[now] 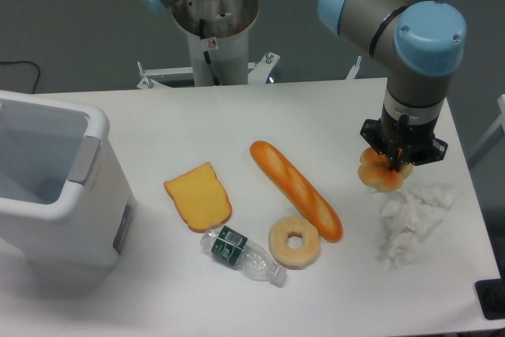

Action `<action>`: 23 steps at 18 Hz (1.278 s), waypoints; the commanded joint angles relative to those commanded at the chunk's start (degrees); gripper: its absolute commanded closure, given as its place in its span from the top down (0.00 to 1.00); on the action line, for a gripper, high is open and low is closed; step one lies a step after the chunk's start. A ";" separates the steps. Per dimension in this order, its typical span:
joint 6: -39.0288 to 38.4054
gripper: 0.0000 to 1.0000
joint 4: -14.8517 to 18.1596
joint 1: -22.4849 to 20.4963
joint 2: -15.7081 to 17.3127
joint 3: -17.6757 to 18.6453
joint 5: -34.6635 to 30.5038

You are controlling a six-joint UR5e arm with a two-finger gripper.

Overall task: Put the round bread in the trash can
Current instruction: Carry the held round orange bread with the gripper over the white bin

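Observation:
The round bread, a small orange-brown bun with pale patches, is at the right side of the table, directly under my gripper. The gripper's black fingers are closed around the bun from above; the bun is held well above the table. The trash can, a large white boxy bin with a grey inside and grey handle panel, stands at the far left of the table, well away from the gripper.
A long orange baguette lies in the middle. A pale ring-shaped bread sits below it. A yellow toast slice and a lying plastic bottle are left of centre. Crumpled white paper lies next to the bun.

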State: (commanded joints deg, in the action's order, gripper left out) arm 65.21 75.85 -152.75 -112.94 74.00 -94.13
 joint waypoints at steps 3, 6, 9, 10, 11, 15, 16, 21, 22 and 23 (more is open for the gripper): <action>-0.44 0.00 -0.18 0.61 0.79 0.26 0.18; -3.76 0.00 -0.09 3.50 2.98 0.18 0.97; -6.49 0.00 0.00 8.16 7.19 0.97 2.10; -9.20 0.00 -0.09 9.83 8.34 1.05 3.24; -11.23 0.00 -0.18 11.50 9.39 1.06 4.03; -19.84 0.00 -0.96 18.88 12.21 0.62 5.18; -20.99 0.00 -1.49 20.46 13.09 0.70 5.71; -27.49 0.00 -3.24 28.02 14.85 0.35 6.33; -28.73 0.00 -4.04 29.60 14.85 0.35 6.33; -30.13 0.00 -4.31 31.53 14.85 0.27 6.33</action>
State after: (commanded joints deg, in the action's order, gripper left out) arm 35.08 71.55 -121.22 -98.09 74.27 -87.80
